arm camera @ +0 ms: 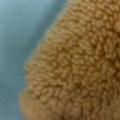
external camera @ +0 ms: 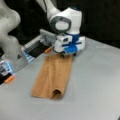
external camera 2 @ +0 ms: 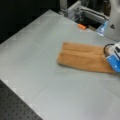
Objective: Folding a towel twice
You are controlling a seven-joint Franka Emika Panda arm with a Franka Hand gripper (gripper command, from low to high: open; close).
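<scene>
The towel (external camera: 53,76) lies on the grey table (external camera: 95,82) as a long narrow strip, already folded once lengthwise. In a front view it runs from the gripper down toward the view's bottom left, its near end bulging up into a small open loop where the layers do not lie flat. In a front view the towel (external camera 2: 82,58) stretches from the middle of the table (external camera 2: 37,55) toward the view's right, with a lengthwise crease along its upper part. The wrist view is filled with the towel's (arm camera: 80,65) looped terry pile, very close, with a rounded corner or edge at the bottom left and bare table (arm camera: 17,32) to the left of it.

The gripper (external camera: 65,55) is down at the far end of the strip, low over the cloth, its body white and blue; the jaws are spread wide, and they do not have hold of the cloth. In a front view only part of the gripper (external camera 2: 113,60) shows at the right edge, over the towel's right end.

Beyond the towel an aluminium frame (external camera: 35,45) with an orange piece (external camera: 48,50) stands at the table's edge. The arm's white base (external camera: 11,37) rises at a front view's left, with another orange piece (external camera: 10,79) near it.
</scene>
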